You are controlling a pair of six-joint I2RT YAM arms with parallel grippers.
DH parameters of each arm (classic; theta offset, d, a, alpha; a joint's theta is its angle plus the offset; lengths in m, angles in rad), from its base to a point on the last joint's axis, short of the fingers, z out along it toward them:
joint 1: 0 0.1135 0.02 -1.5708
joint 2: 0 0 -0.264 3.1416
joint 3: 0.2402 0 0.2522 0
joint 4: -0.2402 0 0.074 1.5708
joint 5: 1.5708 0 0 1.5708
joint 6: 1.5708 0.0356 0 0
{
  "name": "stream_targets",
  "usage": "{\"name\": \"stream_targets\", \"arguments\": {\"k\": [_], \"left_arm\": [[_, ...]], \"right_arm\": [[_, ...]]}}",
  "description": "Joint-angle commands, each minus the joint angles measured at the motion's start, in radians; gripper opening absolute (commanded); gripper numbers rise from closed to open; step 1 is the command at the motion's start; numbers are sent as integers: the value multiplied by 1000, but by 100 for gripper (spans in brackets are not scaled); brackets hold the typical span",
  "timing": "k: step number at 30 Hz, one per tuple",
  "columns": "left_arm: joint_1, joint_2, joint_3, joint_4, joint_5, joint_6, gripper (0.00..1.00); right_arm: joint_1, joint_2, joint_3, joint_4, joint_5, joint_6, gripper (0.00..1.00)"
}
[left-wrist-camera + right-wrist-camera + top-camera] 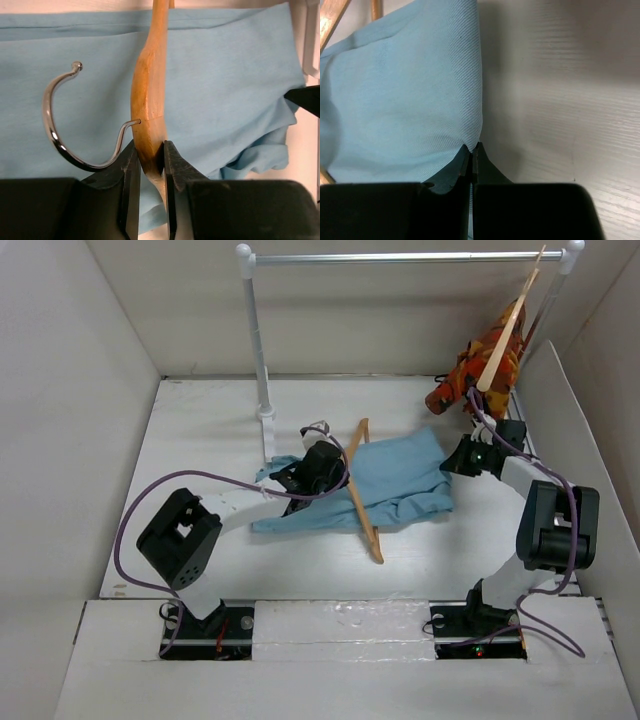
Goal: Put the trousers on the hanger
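The light-blue trousers lie spread on the white table, threaded through the wooden hanger, which stands on edge across them. My left gripper is shut on the hanger's wooden top just beside its metal hook; it shows in the top view near the middle of the trousers. My right gripper is shut on the right edge of the trousers; in the top view it sits at the cloth's right side.
A white clothes rail stands at the back on a post. A second wooden hanger with an orange-red patterned garment hangs at its right end. White walls enclose the table.
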Motion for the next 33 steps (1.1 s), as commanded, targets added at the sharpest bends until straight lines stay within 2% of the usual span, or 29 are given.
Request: {"name": "stream_targets", "arguments": {"k": [1, 6, 19, 26, 29, 30, 31, 33], "left_arm": [[13, 38, 3, -303, -145, 171, 0], [13, -2, -16, -292, -158, 177, 0], [13, -48, 43, -378, -196, 149, 0], [-28, -143, 138, -435, -216, 117, 0], [-37, -177, 184, -470, -215, 108, 0], [-37, -186, 195, -479, -208, 102, 0], [-37, -195, 198, -482, -195, 99, 0], [-37, -222, 217, -492, -185, 94, 0]], "right_arm": [[-41, -11, 34, 54, 73, -32, 0], [-52, 4, 29, 59, 53, -38, 0], [-43, 36, -23, 88, 55, -42, 0], [-43, 21, -84, 111, 13, -25, 0], [0, -7, -133, 111, 13, -15, 0], [0, -27, -146, 112, 10, -5, 2], [12, -40, -169, 116, 3, 0, 15], [23, -70, -178, 90, -13, -5, 32]]}}
